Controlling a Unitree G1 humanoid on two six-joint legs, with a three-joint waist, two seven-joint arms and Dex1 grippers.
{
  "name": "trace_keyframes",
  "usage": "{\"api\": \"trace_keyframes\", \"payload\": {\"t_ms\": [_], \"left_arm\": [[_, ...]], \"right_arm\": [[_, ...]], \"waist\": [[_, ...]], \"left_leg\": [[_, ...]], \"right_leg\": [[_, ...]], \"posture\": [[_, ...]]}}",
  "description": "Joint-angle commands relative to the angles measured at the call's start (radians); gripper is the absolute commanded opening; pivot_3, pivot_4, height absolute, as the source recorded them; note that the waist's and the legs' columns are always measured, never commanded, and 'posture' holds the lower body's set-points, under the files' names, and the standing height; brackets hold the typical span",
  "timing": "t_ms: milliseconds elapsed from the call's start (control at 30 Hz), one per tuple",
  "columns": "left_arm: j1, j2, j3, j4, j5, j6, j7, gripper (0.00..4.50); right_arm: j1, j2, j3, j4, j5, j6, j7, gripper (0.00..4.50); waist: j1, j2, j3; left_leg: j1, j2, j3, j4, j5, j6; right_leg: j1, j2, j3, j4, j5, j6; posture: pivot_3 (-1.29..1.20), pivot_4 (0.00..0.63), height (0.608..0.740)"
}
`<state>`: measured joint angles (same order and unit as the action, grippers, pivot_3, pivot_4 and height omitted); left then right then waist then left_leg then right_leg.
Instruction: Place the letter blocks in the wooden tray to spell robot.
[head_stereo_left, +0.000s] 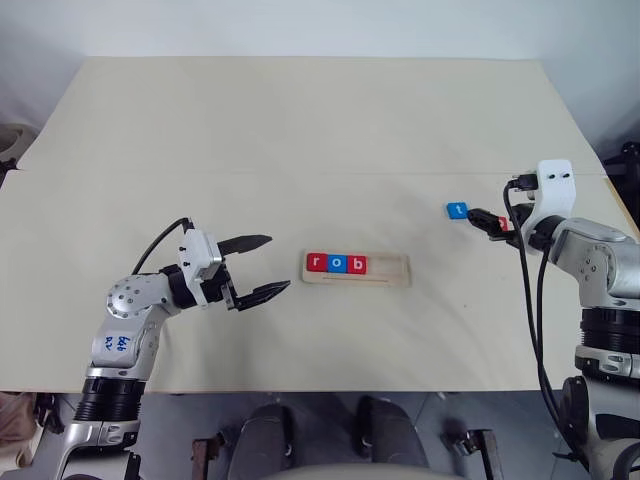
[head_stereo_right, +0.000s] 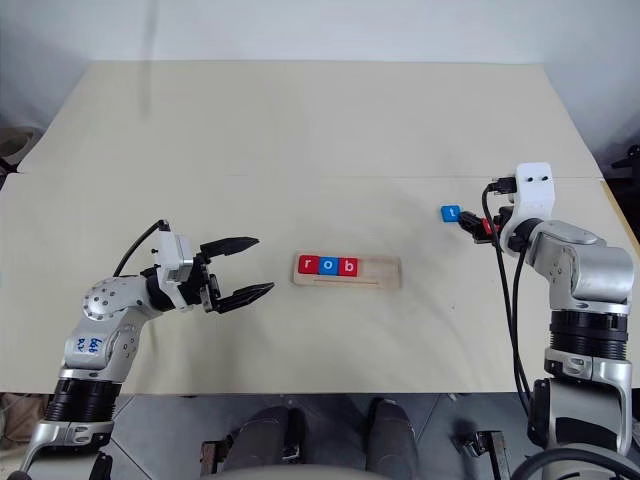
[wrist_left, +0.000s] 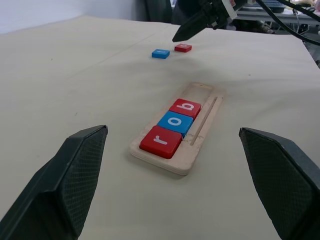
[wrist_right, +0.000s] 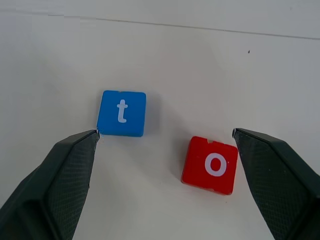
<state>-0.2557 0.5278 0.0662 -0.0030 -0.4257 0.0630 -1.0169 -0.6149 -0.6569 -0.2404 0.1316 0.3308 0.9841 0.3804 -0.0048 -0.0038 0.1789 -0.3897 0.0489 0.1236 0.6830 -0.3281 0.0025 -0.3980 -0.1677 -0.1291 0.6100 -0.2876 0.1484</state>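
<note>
With r, o and b seated at the left end of the wooden tray (head_stereo_left: 390, 270), I hold the right gripper (wrist_right: 165, 150) wide open and empty over the red o block (wrist_right: 210, 164). The blue t block (wrist_right: 122, 113) lies just beside it at ten o'clock, close to one finger. The risk I see: closing here could catch or shove the t, or clip the o off-centre. The left gripper (head_stereo_left: 262, 268) waits, spread and empty, at the tray's nine o'clock.
</note>
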Motion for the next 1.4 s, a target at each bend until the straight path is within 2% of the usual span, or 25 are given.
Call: {"api": "trace_keyframes", "payload": {"t_ms": [33,333,467,600,800,900,1100,1233,1333,1400], "left_arm": [[0.002,0.012,0.014,-0.045,-0.009,-0.004,0.002,4.5],[0.002,0.02,0.011,-0.053,-0.011,0.008,-0.007,4.5],[0.0,0.018,0.012,-0.056,-0.011,0.01,-0.003,4.5],[0.004,0.02,0.017,-0.062,-0.013,0.012,0.001,4.5],[0.015,0.031,0.03,-0.067,-0.016,0.014,0.004,4.5],[0.014,0.033,0.031,-0.061,-0.017,0.013,0.001,4.5],[-0.01,0.026,0.013,-0.031,-0.016,0.018,-0.017,4.5],[-0.024,0.019,0.001,-0.01,-0.013,0.019,-0.031,4.5],[-0.04,0.015,-0.007,0.004,-0.01,0.017,-0.038,4.5],[-0.048,0.015,-0.01,0.01,-0.01,0.016,-0.041,4.5]], "right_arm": [[0.002,-0.002,-0.014,-0.032,-0.008,0.005,-0.02,4.48],[-0.053,0.034,-0.05,0.157,-0.048,-0.051,-0.121,4.48],[-0.086,0.051,-0.034,0.248,-0.056,-0.092,-0.12,4.48],[-0.103,0.065,-0.025,0.29,-0.064,-0.107,-0.12,3.58],[-0.096,0.058,-0.058,0.182,-0.042,-0.01,-0.149,1.49],[-0.068,0.065,-0.089,0.037,-0.018,0.093,-0.173,1.46],[0.091,0.16,-0.18,-0.446,0.067,0.433,-0.216,1.46],[0.22,0.278,-0.23,-0.63,0.061,0.548,-0.248,1.46],[0.325,0.343,-0.195,-0.742,0.052,0.557,-0.261,1.46],[0.354,0.382,-0.192,-0.775,0.068,0.554,-0.244,2.19]], "waist": [[0.0,0.0,0.0],[-0.003,0.0,0.0],[-0.01,0.0,0.0],[-0.016,0.0,0.0],[-0.023,0.0,0.0],[-0.021,0.0,0.0],[-0.019,0.0,0.0],[-0.011,0.0,0.0],[-0.01,0.001,-0.001],[-0.011,0.0,-0.001]], "left_leg": [[0.0,0.0,0.0,0.0,0.0,0.0],[0.0,0.0,0.0,0.0,0.0,0.0],[0.0,0.0,0.0,0.0,0.0,0.0],[0.0,0.0,0.0,0.0,0.0,0.0],[0.0,0.0,0.0,0.0,0.0,0.0],[0.0,0.0,0.0,-0.001,0.0,0.0],[-0.001,0.001,-0.001,-0.001,0.0,0.0],[-0.001,0.0,-0.001,-0.001,0.0,0.0],[-0.001,0.0,-0.001,-0.001,0.0,0.0],[-0.001,0.0,-0.001,-0.001,0.0,0.0]], "right_leg": [[0.0,0.0,0.0,0.0,0.0,0.0],[0.0,0.0,0.0,0.0,0.0,0.0],[0.0,0.0,0.0,0.0,0.0,0.0],[0.0,0.0,0.0,0.0,0.0,0.0],[0.0,0.0,0.0,0.0,0.0,0.0],[0.0,0.0,0.0,0.0,0.0,0.0],[-0.001,0.0,0.0,0.0,0.0,0.0],[-0.001,0.0,0.0,-0.001,0.0,0.0],[-0.002,0.0,0.0,0.0,0.0,0.0],[-0.002,0.0,0.0,0.0,0.0,0.0]], "posture": [[0.0,0.15,0.74],[0.0,0.15,0.74],[0.0,0.15,0.74],[0.0,0.15,0.74],[0.0,0.15,0.74],[0.0,0.15,0.74],[0.0,0.15,0.74],[0.0,0.15,0.74],[0.0,0.15,0.74],[0.0,0.15,0.74]]}}
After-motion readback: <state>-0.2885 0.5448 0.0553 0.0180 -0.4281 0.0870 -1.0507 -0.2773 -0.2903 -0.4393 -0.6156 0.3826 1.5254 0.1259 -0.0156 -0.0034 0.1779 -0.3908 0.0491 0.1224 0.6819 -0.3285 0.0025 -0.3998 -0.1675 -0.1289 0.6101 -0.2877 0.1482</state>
